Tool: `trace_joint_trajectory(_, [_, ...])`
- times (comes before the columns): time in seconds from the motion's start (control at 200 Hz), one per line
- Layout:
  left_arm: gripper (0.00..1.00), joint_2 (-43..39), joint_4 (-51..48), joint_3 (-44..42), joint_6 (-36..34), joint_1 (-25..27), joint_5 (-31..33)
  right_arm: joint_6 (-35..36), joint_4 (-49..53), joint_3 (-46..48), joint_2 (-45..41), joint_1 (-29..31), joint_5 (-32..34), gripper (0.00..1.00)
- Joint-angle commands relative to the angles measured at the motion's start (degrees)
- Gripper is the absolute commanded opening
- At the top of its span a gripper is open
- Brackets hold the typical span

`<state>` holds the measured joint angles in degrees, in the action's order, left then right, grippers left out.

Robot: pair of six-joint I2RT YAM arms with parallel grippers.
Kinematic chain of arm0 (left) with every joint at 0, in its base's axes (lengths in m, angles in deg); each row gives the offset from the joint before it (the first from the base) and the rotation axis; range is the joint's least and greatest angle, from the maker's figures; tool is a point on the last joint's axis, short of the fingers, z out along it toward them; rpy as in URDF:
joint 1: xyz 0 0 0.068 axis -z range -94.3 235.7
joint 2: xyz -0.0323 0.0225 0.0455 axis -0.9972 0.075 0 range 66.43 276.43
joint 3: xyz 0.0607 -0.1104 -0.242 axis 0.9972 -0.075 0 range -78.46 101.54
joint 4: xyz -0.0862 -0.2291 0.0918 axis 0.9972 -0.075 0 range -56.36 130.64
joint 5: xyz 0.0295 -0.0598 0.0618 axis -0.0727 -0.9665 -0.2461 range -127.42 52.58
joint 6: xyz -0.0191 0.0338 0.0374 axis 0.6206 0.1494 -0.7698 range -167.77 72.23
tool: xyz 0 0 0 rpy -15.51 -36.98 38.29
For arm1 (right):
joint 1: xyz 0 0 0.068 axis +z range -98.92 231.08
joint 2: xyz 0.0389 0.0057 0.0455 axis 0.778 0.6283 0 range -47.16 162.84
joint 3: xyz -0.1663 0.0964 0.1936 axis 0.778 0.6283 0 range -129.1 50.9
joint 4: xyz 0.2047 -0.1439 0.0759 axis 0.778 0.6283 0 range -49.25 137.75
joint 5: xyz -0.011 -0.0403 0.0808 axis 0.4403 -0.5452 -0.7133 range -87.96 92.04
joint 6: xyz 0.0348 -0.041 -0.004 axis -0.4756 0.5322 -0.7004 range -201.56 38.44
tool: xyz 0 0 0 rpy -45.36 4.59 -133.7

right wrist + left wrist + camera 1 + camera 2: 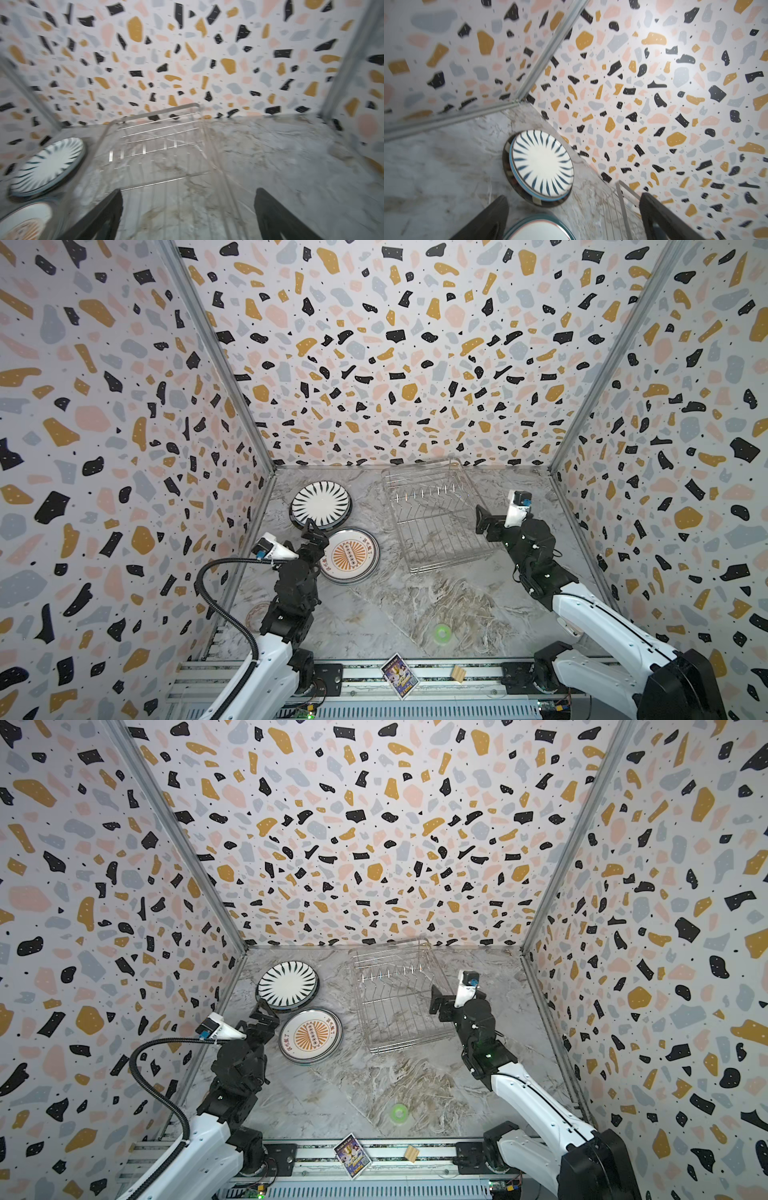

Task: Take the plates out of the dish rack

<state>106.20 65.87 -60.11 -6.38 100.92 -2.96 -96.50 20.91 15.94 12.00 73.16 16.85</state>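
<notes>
The dish rack (432, 522) (395, 1006) stands at the back of the table with nothing in it; its row of prongs is bare. Two stacks of plates lie flat to its left. A black-striped plate (321, 502) (287, 986) tops the far stack and an orange sunburst plate (350, 556) (311, 1036) tops the near one. My left gripper (314, 534) (264, 1017) hangs open at the sunburst stack's left edge, holding nothing. In the left wrist view the sunburst plate's rim (537, 228) shows low between the left gripper's fingers, with the striped plate (542, 164) beyond. My right gripper (482, 522) (436, 1002) (189, 191) is open and empty over the rack's right side (162, 145).
A small green ring (442, 632) (399, 1112) lies on the marble table near the front. A printed card (400, 675) and a small wooden block (458, 673) rest on the front rail. Patterned walls close in the left, back and right sides.
</notes>
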Motion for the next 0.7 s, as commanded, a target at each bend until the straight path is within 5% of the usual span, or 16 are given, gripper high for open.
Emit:
trace_joint_trajectory(0.0, [1.0,4.5,3.3,2.2,-9.1,-0.1,13.9,1.4,4.0,-0.4,0.2,-4.8,7.0,0.99])
trace_joint_trajectory(0.295, [0.99,6.2,9.8,-3.3,-24.7,-1.4,26.5,5.0,-9.6,10.5,6.6,-14.1,19.5,1.0])
trace_joint_trajectory(0.405, [0.96,9.1,17.7,-7.5,-28.2,-1.9,26.3,5.0,-14.8,13.0,10.8,-14.1,22.8,1.0])
trace_joint_trajectory(0.691, [0.93,21.2,30.6,-10.5,-28.6,-5.0,19.3,10.4,-30.0,18.5,16.6,-14.2,13.8,0.99])
